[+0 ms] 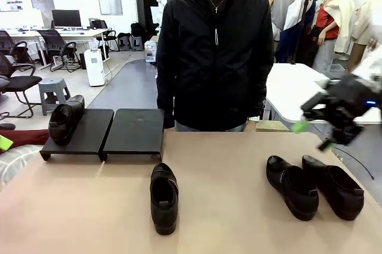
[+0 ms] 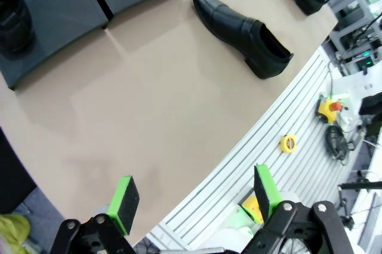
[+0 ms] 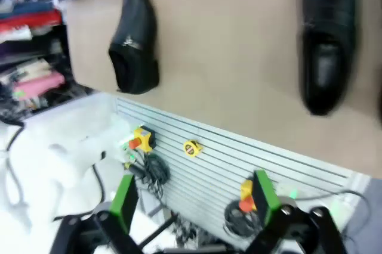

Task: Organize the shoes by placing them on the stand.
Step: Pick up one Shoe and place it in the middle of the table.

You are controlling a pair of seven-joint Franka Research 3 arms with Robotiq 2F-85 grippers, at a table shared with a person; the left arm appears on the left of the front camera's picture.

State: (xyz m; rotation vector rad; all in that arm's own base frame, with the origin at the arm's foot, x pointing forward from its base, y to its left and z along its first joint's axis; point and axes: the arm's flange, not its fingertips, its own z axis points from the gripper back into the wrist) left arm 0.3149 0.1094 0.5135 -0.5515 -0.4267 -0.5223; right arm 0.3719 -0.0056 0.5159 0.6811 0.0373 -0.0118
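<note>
From the front, the stand (image 1: 134, 130) sits at the far left of the surface (image 1: 233, 164). The first shoe (image 1: 65, 120) lies on its left platform and the right platform is bare. The middle shoe (image 1: 163, 198) lies alone nearer the robot's edge, and the right-hand pair (image 1: 293, 186) lies side by side off to the right. A person (image 1: 215, 51) stands just behind the far edge. The right end effector (image 1: 314, 135) hangs above that pair, smeared in the picture and holding nothing.

Along the left wrist, the left end effector (image 2: 194, 199) is spread wide and empty over the surface's near edge, well apart from the middle shoe and the stand.

Along the right wrist, the fingers stand wide apart with nothing between them. Below them lie the middle shoe to one side and one of the pair to the other, both blurred.

Three shoes are left to place, I'd judge. The glossy leather could slip out of a pinch. The pair also lies well apart from the stand, so carrying it there means a long reach across the other arm's side. A careless set-down could knock the first shoe.
</note>
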